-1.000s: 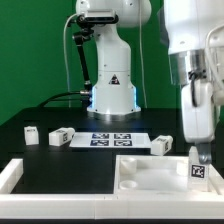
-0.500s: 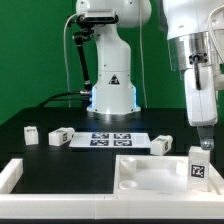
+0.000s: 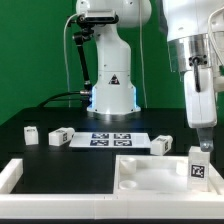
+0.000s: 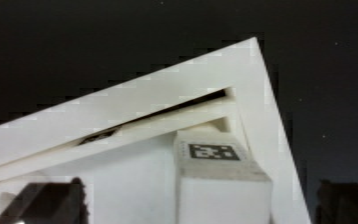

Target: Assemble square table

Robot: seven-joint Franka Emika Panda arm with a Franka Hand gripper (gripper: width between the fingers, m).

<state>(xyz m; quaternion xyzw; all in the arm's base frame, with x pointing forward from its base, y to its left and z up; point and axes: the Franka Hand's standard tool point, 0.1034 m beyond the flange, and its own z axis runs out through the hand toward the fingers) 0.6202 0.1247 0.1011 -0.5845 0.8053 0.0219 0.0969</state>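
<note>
The square tabletop (image 3: pixel 150 176) lies flat at the front, on the exterior view's right. One white leg (image 3: pixel 197 166) stands upright on its near right corner, tag facing the camera. My gripper (image 3: pixel 204 146) hangs just above that leg, open and empty. In the wrist view the leg (image 4: pixel 215 170) with its tag sits at the tabletop's corner (image 4: pixel 158 110), between my dark fingertips (image 4: pixel 48 203), which stand wide apart and clear of it. Three more legs lie loose on the black table: two at the left (image 3: pixel 31 134) (image 3: pixel 61 136) and one behind the tabletop (image 3: pixel 161 143).
The marker board (image 3: pixel 108 139) lies in the middle in front of the robot base (image 3: pixel 112 95). The white rail frame (image 3: pixel 18 176) runs along the front left edge. A green backdrop stands behind.
My gripper has stayed open just above the upright leg and hardly moved. The leg stays standing on the tabletop corner. No motion in the last half second.
</note>
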